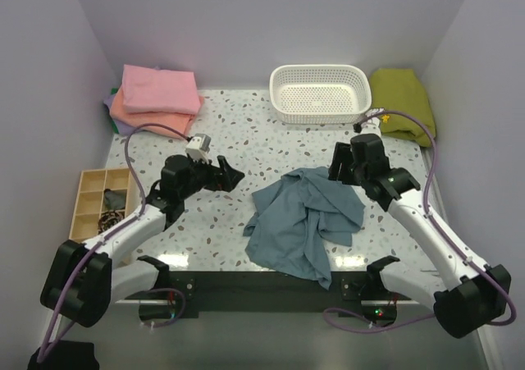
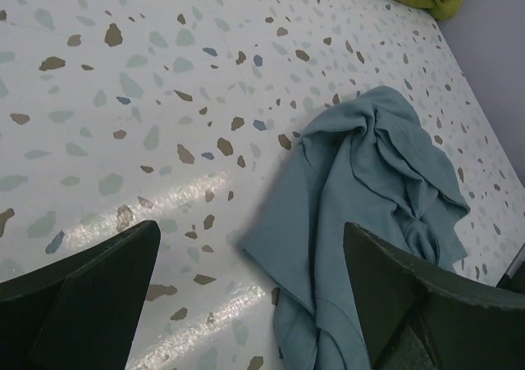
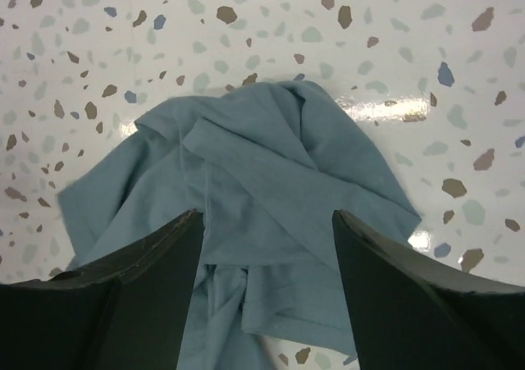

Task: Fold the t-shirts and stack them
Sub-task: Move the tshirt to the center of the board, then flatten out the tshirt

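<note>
— What sort of place is this?
— A robot lab booth, not a home. Plain pale walls (image 1: 271, 17) box in a speckled tabletop (image 1: 262, 140) on three sides.
— What else shows it?
— A left arm (image 1: 123, 226) and a right arm (image 1: 426, 222) are bolted at its near edge, with purple cables (image 1: 406, 114) looping off them. A white basket (image 1: 320, 111), a wooden tray (image 1: 79, 191) and folded shirts (image 1: 160, 91) sit around them.

Both arms (image 1: 135, 222) have white links, black joints, black end effectors (image 1: 236, 177) and looping purple cables (image 1: 130, 144).
</note>
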Action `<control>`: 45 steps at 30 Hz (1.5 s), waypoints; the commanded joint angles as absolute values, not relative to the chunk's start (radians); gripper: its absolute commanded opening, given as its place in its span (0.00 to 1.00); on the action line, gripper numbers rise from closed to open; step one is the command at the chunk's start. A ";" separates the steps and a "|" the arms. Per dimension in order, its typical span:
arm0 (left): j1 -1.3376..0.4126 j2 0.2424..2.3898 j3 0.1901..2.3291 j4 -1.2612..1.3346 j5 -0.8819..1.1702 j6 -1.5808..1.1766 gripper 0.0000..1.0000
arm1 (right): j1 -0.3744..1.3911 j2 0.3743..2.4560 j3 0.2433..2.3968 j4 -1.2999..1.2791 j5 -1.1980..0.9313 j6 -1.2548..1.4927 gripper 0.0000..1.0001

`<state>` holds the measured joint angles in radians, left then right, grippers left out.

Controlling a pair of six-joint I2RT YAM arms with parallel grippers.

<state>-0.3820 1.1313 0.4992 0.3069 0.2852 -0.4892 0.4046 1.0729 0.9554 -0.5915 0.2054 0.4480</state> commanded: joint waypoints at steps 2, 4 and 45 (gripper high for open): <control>-0.439 1.134 0.468 0.414 0.316 -0.514 0.99 | 0.403 0.893 0.925 -0.552 0.269 0.451 0.80; -0.478 1.161 0.460 0.426 0.305 -0.523 0.99 | 0.405 0.879 0.923 -0.529 0.128 0.427 0.81; -0.565 1.695 1.363 -0.138 0.057 -0.306 0.03 | 0.602 1.677 0.908 -0.506 -0.261 0.254 0.00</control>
<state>-0.6155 1.6974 1.1500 0.0093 0.1154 -0.4328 0.4400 1.6417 0.9611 -0.4789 -0.0540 0.2596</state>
